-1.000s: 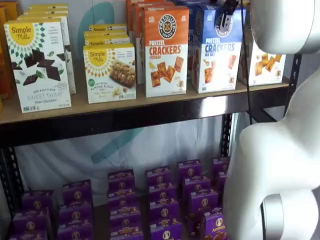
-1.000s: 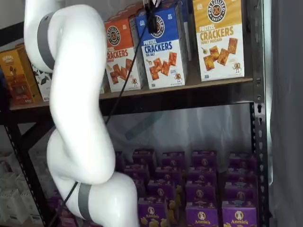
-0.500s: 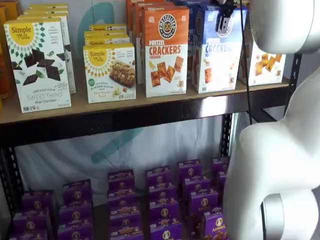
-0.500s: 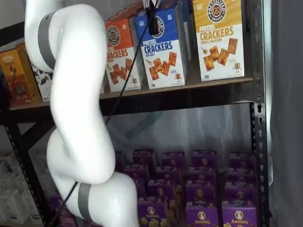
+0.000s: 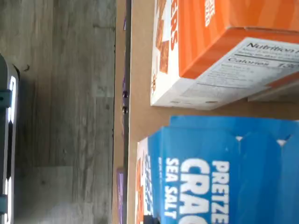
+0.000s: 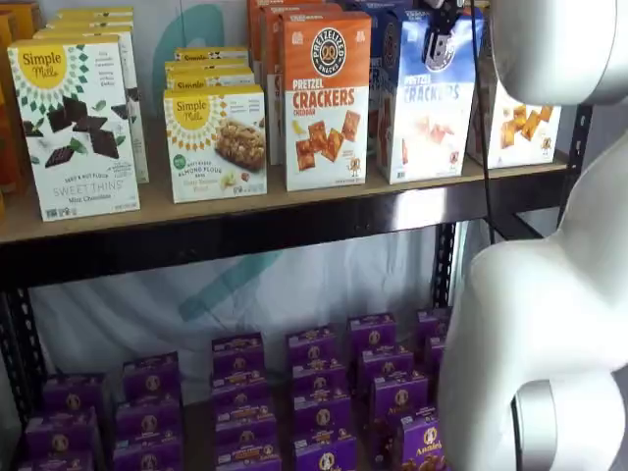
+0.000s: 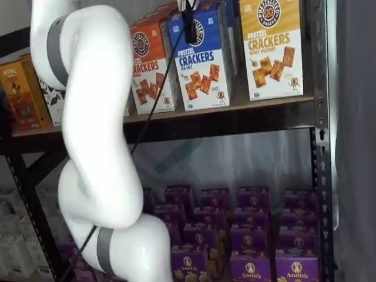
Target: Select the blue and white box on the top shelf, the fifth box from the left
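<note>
Where gripper (image 7: 189, 28) clamps — blue and white box (image 7: 202, 67)

My wrist camera sat close over the blue and white box (image 5: 219, 172), its picture turned sideways. Both shelf views faced the top shelf (image 6: 294, 201) from the front, one square-on, one from an angle, sharing that box and my arm (image 7: 94, 117).

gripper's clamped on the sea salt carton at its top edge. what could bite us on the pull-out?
1. The fingers hold the blue and white box only near its top, so it could tip or slip as it comes off the top shelf.
2. The orange cheddar carton stands close beside it; a skewed pull might drag or topple it.
3. The black cable hangs across the shelf front and could snag.
</note>
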Motion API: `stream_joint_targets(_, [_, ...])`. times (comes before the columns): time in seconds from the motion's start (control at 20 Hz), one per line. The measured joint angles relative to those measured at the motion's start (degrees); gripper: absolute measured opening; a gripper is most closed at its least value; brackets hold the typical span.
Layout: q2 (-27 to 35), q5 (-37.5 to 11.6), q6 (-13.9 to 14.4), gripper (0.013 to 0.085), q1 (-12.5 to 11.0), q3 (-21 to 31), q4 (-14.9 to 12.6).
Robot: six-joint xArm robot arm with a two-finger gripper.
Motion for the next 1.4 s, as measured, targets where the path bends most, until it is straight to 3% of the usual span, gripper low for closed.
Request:
stream_joint_targets(0.3, [-0.5, 3.7, 0.3, 0.057, -0.4, -1.4, 1.1])
stream_joint_targets(0.7, [-5.6, 7.3, -0.1, 0.057, -1.2, 1.7, 1.2])
stream_joint_targets(1.4, [-15.9, 12.1, -4.8, 0.057, -6.8, 10.2, 2.2])
